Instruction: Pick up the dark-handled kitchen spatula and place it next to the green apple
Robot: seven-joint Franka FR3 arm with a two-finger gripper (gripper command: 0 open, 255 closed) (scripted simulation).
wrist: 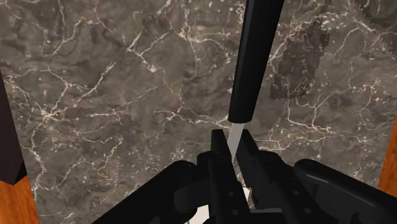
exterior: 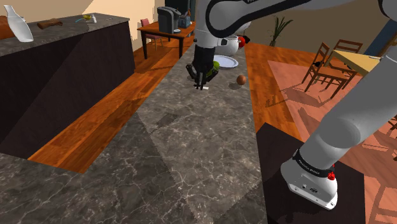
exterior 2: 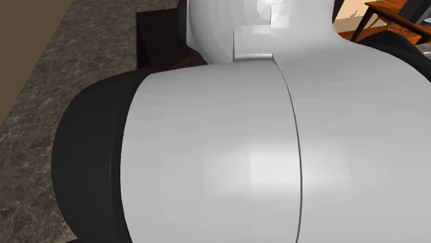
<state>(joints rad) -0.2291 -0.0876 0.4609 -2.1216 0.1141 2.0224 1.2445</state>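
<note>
In the wrist view my gripper [wrist: 234,144] is shut on the spatula [wrist: 254,57]. Its fingers pinch the thin pale neck, and the long black handle points away from them over the dark marble counter [wrist: 114,95]. The shoulder view has the gripper [exterior: 201,85] hanging just above the counter [exterior: 191,146], towards its far end, with a small white bit showing below the fingers. The green apple [exterior: 217,65] lies right behind the hand, partly hidden by it.
A white plate [exterior: 228,62] lies just beyond the apple and a small brown round thing [exterior: 241,79] to its right. Wooden floor borders the counter on both sides. Chairs [exterior: 324,67] stand at the right. My arm's white shell [exterior 2: 276,138] blocks the second exterior view.
</note>
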